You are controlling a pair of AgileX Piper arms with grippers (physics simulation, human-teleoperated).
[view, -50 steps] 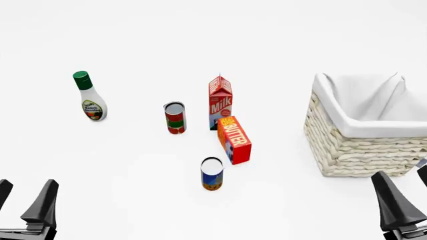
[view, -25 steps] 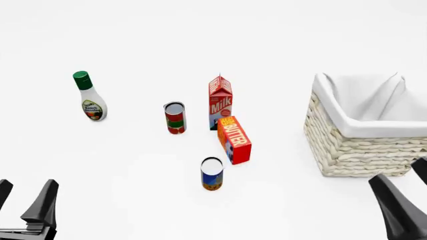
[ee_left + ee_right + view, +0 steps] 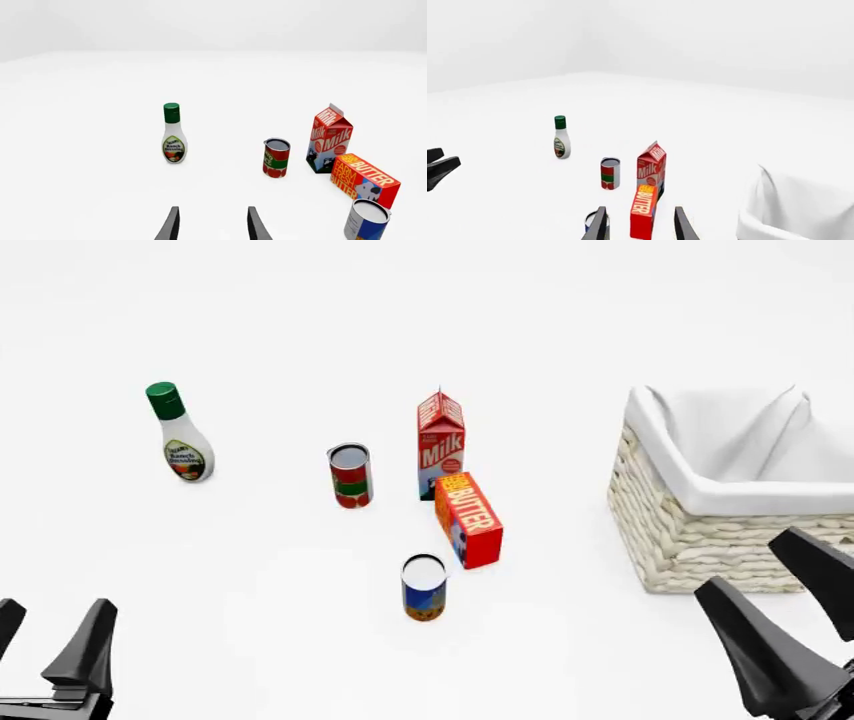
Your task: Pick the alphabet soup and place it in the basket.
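Table [image 3: 267, 300]: plain white surface under everything.
Basket [image 3: 694, 540]: large cream wicker square with white cloth lining, at the right side of the front view, nothing seen inside it.
Right gripper [image 3: 787, 585]: black fingers spread apart, holding nothing, low at the right, just in front of the basket.
Left gripper [image 3: 47, 640]: black fingers spread apart, holding nothing, low at the left.
Milk carton [image 3: 441, 443]: red and white, upright, mid-table.
Butter box [image 3: 470, 519]: red-orange, just in front of the milk carton.
Dressing bottle [image 3: 178, 432]: white with green cap, far left.
Red and green can [image 3: 350, 475]: upright, left of the milk carton.
Alphabet soup [image 3: 424, 587]: upright on the table, near the butter box's front, well apart from the basket.
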